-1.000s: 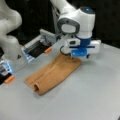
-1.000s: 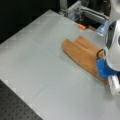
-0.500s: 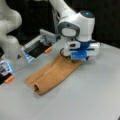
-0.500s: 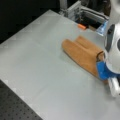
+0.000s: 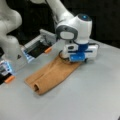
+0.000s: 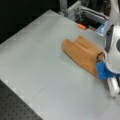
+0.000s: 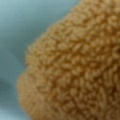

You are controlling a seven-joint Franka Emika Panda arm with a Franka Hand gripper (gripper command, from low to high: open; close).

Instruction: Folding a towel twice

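The towel [image 5: 51, 73] lies folded, soft and floppy; I would grab a corner. My gripper [image 5: 78, 58] sits on its far end; the fingers stand wide open.

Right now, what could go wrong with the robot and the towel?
1. The tool sits low on one end of the towel, so the folded cloth might drag across the table or come undone.
2. The towel's near end shows a loose rolled opening, so the layers could slip and the fold end up crooked.
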